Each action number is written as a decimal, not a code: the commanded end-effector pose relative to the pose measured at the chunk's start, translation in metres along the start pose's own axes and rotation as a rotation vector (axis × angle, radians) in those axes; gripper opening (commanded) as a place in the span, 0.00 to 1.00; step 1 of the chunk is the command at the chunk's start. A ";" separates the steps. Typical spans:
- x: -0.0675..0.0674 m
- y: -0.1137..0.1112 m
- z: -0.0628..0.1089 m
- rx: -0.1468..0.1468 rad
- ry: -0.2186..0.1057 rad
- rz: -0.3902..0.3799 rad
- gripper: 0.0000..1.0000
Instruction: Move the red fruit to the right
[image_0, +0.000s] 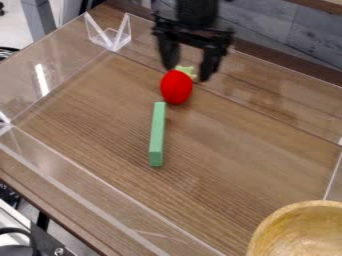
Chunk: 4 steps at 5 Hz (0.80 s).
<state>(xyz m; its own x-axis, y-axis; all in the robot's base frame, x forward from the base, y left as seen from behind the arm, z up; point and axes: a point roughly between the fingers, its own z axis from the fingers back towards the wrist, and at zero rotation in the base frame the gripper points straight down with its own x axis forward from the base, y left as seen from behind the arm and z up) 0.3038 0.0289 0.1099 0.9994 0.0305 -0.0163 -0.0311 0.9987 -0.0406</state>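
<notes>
The red fruit (177, 87) is a small matte strawberry shape with a green leafy top, lying on the wooden floor of a clear-walled tray. My black gripper (189, 68) points down right above and slightly behind it, open, its two fingers spread on either side of the fruit's top. Nothing is held between them. Whether the fingertips touch the fruit cannot be told.
A long green stick (158, 134) lies just in front of the fruit. Clear acrylic walls (54, 58) fence the wooden tray. A wooden bowl's rim (305, 230) shows at the bottom right corner. A clear folded stand (110, 33) sits at the back left.
</notes>
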 end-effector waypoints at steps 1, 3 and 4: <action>0.007 0.016 0.000 0.014 -0.053 -0.028 1.00; 0.013 0.024 -0.028 0.018 -0.064 -0.044 1.00; 0.018 0.029 -0.036 0.020 -0.069 -0.035 1.00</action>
<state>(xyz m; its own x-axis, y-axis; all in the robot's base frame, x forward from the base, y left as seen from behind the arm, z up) 0.3136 0.0535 0.0580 1.0000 0.0041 0.0027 -0.0041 0.9995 -0.0304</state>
